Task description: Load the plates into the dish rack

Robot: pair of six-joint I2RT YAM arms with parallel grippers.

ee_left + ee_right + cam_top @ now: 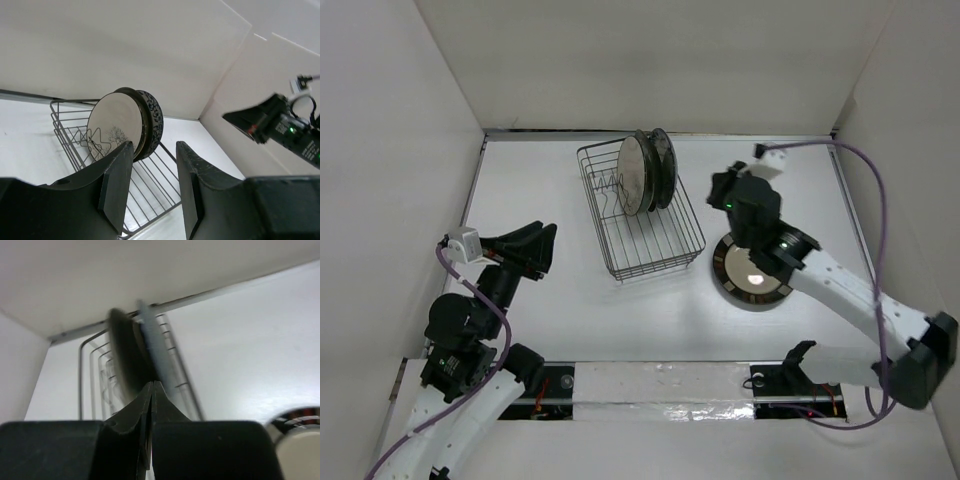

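Note:
The black wire dish rack [660, 263] stands at the table's middle back. Three plates stand upright at its far end [645, 172]: a cream one with a branch motif [115, 127], a dark-rimmed one [143, 112] and a black-white patterned one [159, 117]. A dark-rimmed plate with a cream centre [752, 272] lies flat on the table, right of the rack, partly under my right arm. My right gripper [719, 190] [153, 386] is shut and empty, just right of the racked plates. My left gripper [542, 250] [155, 150] is open and empty, left of the rack and pointing at it.
White walls close the table at the back and on both sides. The rack's near half [150, 185] holds only bare wires and tines. In the left wrist view my right arm [280, 125] hangs at the right. A taped strip [660, 385] runs along the near edge.

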